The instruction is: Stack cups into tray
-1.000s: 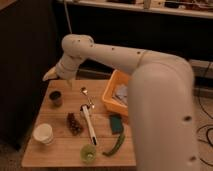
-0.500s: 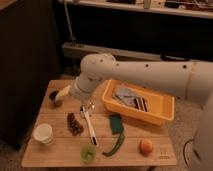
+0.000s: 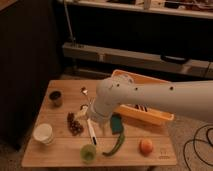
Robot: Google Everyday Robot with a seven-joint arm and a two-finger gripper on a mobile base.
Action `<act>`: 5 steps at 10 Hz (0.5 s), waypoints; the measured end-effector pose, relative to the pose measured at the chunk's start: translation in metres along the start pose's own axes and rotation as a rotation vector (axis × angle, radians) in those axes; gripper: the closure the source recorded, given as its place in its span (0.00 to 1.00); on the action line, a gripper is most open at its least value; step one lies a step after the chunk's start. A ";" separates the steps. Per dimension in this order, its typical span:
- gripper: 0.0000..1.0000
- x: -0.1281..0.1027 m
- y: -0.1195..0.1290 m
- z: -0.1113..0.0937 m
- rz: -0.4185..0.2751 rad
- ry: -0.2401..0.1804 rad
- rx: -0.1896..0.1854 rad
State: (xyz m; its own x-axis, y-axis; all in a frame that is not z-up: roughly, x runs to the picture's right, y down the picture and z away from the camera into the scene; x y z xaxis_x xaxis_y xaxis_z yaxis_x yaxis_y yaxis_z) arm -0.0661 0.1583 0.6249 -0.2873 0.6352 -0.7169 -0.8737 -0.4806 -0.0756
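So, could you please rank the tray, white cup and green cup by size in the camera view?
tray
white cup
green cup, only slightly smaller
The gripper hangs beside the spoon.

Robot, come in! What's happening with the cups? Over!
Pincer open, empty, over table middle. Brown cup, white cup, green cup all on table, none in tray. Grapes and spoon beside pincer.

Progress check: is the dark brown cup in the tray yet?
Out. Dark brown cup stands on the table, far-left corner, apart from the tray; gripper hovers mid-table near the spoon.
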 end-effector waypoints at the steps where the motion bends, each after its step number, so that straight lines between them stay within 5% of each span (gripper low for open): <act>1: 0.20 0.001 -0.005 0.000 0.013 -0.002 0.010; 5: 0.20 0.002 -0.006 0.004 0.010 0.020 -0.014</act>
State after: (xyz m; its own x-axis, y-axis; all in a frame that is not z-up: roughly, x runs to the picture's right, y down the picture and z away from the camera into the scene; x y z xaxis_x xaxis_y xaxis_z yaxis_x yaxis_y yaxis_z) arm -0.0631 0.1647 0.6269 -0.2881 0.6180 -0.7315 -0.8652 -0.4953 -0.0777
